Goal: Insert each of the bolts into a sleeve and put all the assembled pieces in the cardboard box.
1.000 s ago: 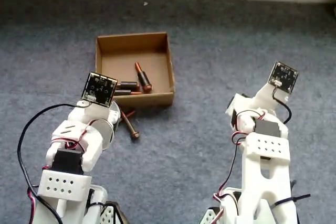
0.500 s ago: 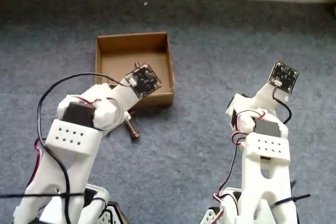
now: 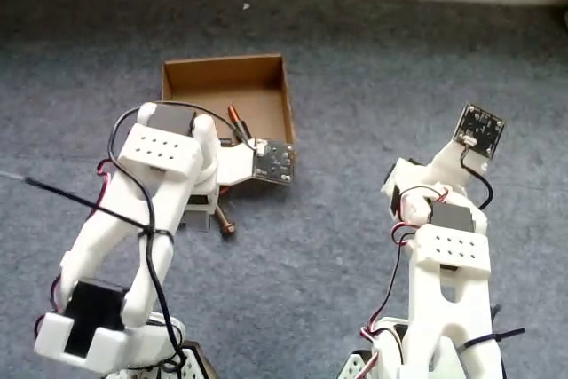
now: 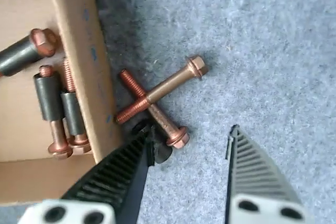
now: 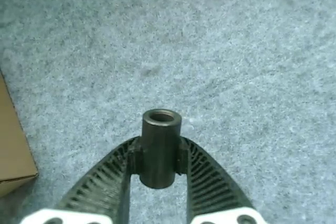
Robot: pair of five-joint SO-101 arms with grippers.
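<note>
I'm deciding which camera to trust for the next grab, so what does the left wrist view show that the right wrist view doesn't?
Left wrist view: two crossed bare bolts on the carpet beside the cardboard box wall, three sleeved bolts inside it, and the open left pincer near the bare ones. Right wrist view: the right pincer shut on an upright black sleeve. Both share the carpet and part of the cardboard box.

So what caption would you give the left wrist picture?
Open left gripper at two crossed copper bolts, beside the cardboard box holding assembled pieces.
</note>
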